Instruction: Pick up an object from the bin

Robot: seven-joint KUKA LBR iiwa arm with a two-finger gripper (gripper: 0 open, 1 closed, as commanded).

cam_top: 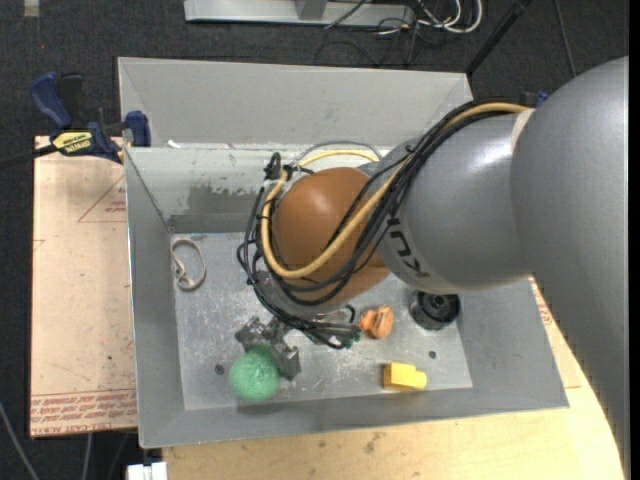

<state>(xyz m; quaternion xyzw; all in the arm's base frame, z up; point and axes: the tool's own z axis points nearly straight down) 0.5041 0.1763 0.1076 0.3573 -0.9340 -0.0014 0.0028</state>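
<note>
Near wall: the grey metal bin closed off just in front of the green ball, with only a thin strip of floor between them.
Task thing: a round green ball lay on the floor in the near-left part of the bin, with bare floor to its left.
Gripper: the gripper sat at the ball's upper right edge, touching it or just off it; which one could not be told.
Jaw state: released or clenched could not be told.
Near right: a yellow block lay well apart from the ball, with open floor between them.
Middle: a small orange piece lay beside the black cables; a black round part sat half under the arm.
Left side: a pale wire loop lay alone with open floor around it.
In the way: the wrist's orange cover hid the middle floor.
Far end: a pale round rim showed behind the cover.
Writing: "KU" was readable on the arm.
</note>
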